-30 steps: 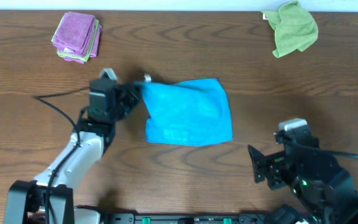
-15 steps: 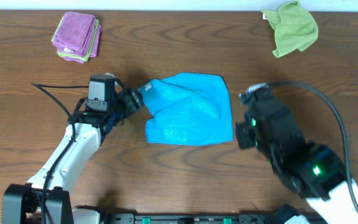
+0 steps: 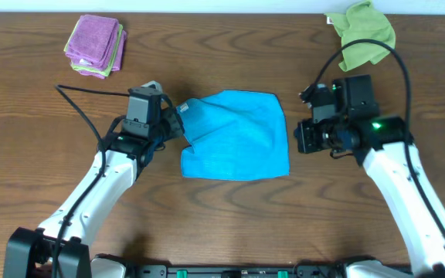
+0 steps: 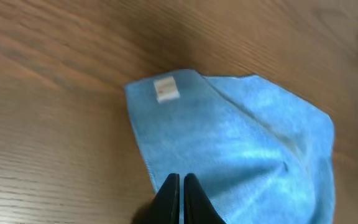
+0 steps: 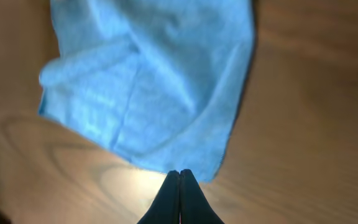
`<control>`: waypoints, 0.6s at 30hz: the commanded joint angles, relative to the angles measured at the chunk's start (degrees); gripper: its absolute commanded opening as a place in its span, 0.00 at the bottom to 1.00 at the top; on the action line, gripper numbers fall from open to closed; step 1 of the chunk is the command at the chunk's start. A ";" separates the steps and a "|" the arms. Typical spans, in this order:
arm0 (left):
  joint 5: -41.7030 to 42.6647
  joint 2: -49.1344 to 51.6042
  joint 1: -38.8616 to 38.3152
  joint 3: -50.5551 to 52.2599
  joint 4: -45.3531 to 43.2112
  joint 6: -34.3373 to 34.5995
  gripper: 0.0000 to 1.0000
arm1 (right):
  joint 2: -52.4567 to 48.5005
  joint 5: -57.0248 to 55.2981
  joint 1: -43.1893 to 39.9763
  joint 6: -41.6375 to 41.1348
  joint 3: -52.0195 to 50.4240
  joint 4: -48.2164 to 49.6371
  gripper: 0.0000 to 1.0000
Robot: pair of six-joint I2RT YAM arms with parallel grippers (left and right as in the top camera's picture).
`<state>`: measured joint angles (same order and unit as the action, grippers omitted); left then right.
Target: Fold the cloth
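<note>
Blue cloth [image 3: 236, 136] between left fingers [image 4: 169, 198], right fingers [image 5: 172, 194]

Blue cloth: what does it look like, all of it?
The blue cloth is soft, fuzzy-looking fabric, folded into a wrinkly, roughly square shape with a small white tag at one corner. It lies flat on the wooden table, mid-table. The left end effector, shut, sits at its left edge.

Even overhead light; wrist views blurred; glare patch on table [image 5: 129, 182].
</note>
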<state>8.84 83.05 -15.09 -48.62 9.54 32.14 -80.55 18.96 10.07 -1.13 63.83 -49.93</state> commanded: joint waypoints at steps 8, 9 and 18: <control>-3.39 0.07 -0.50 -1.05 -1.03 0.39 0.06 | -3.04 5.92 0.13 2.93 -11.91 6.62 0.01; -3.41 0.07 -0.85 -1.05 -1.05 0.39 0.05 | -3.04 5.88 0.59 2.93 -13.44 8.09 0.01; -7.69 7.23 -2.95 -1.11 -8.85 -12.20 0.06 | -3.04 2.25 2.45 -0.11 -17.59 14.43 0.02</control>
<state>2.87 86.89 -17.85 -48.77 1.56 25.54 -83.55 22.04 12.14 -0.05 46.50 -35.83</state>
